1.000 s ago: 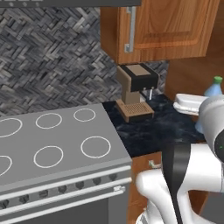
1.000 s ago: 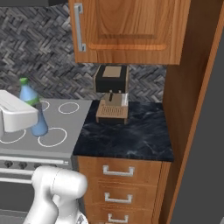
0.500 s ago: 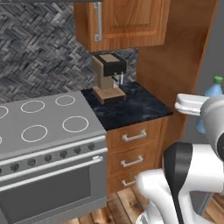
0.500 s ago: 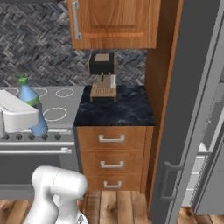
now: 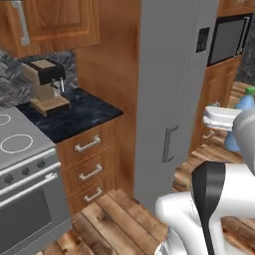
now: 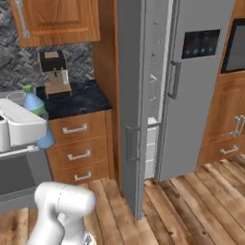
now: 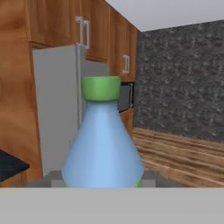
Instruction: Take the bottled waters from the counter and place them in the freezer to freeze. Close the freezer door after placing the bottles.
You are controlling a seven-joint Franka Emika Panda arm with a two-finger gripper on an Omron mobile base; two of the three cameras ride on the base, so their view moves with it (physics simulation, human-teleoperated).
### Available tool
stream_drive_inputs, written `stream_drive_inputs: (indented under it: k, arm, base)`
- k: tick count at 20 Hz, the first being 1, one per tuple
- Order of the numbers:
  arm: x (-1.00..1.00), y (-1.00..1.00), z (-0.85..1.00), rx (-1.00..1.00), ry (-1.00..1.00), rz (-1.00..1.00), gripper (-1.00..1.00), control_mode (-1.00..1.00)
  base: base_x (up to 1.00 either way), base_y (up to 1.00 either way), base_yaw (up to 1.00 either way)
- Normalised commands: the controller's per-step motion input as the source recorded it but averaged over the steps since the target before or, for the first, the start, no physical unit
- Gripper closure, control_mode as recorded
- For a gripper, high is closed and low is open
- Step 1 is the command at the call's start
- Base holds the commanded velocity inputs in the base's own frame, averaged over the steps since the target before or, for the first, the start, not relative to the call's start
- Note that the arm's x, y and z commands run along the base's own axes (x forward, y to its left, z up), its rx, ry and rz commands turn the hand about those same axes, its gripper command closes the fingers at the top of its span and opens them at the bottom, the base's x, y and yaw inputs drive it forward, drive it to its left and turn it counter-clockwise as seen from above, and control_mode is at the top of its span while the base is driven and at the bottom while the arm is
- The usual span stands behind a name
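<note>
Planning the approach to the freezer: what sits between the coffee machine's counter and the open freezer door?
In the right base view, a brown wooden panel stands between the counter and the freezer door; nothing else.

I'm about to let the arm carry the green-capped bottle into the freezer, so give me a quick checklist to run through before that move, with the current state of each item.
1. Clear bluish bottle with the green cap held in the gripper: ok, jaws shut on it.
2. Bottle upright in the grip: ok, cap on top in the hand view.
3. Tall plain grey freezer door open: ok, swung out, white interior visible behind it.
4. Free shelf inside the freezer: cannot tell, the door hides most of the compartment.
5. Second bottle, white with a blue cap, located: cannot tell.
6. Black marbled stone counter beside the freezer: ok, bears a brown and black coffee machine.
</note>
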Motion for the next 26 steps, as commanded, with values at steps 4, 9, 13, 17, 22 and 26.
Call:
stream_drive_inputs:
  k: [4,9,13,17,22,26]
  arm:
    - [0.0,0.0,0.0,0.0,0.0,0.0,1.0,1.0]
    - [0.0,0.0,0.0,0.0,0.0,0.0,1.0,1.0]
    - [0.0,0.0,0.0,0.0,0.0,0.0,1.0,1.0]
    - [0.0,0.0,0.0,0.0,0.0,0.0,1.0,1.0]
    - [0.0,0.0,0.0,0.0,0.0,0.0,1.0,1.0]
    - [0.0,0.0,0.0,0.0,0.0,0.0,1.0,1.0]
  base:
    - [-0.13,-0.54,-0.73]
    - [0.07,-0.5,-0.76]
    - [0.16,-0.35,-0.46]
    - [0.34,-0.09,-0.09]
    - [0.85,-0.03,-0.04]
    - [0.77,-0.1,0.03]
